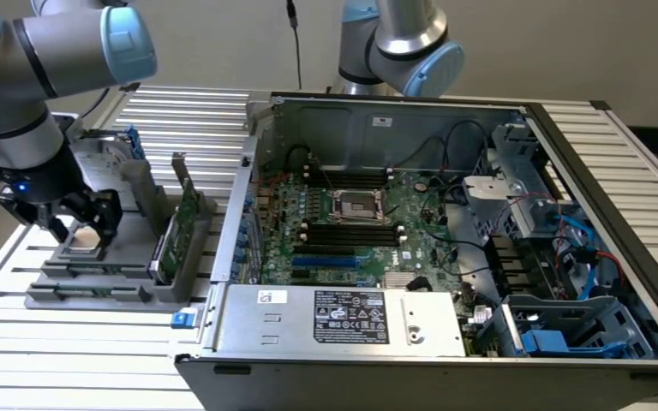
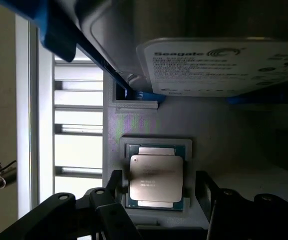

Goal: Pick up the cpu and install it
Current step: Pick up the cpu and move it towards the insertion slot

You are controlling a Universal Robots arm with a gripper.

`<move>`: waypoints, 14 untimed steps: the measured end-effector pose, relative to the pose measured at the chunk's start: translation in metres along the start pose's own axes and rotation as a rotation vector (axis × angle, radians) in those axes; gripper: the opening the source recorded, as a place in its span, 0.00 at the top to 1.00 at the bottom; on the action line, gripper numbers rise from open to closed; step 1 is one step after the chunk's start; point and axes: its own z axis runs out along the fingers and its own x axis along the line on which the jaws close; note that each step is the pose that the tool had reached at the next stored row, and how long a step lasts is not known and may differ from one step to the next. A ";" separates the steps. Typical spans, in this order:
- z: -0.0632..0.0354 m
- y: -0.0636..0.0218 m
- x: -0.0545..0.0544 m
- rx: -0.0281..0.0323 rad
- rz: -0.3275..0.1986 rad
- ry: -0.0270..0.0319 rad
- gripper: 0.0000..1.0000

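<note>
The cpu [image 2: 156,177], a small square chip with a silvery top, lies in a recess of the grey holder [image 1: 89,287] at the exterior view's left. My gripper [image 2: 158,177] hangs right over it and is open. Its two black fingers [image 2: 115,181] stand on either side of the chip. One finger is close against the chip's edge, and the other stands a little apart from it. In the exterior view the gripper [image 1: 81,229] is low over the holder. The empty cpu socket [image 1: 358,205] sits in the middle of the motherboard inside the open computer case [image 1: 306,342].
A silver hard drive [image 2: 223,65] with a white label and blue brackets stands just behind the chip on the holder. A long green circuit card [image 1: 181,224] stands upright in the right part of the holder. A second arm [image 1: 403,47] rises behind the case. Cables crowd the case's right side.
</note>
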 end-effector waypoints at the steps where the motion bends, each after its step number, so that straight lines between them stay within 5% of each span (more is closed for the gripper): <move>1: 0.0006 0.0001 0.000 0.0000 0.000 -0.0001 0.31; 14: 0.0037 0.0003 0.001 0.0000 0.001 0.0000 0.31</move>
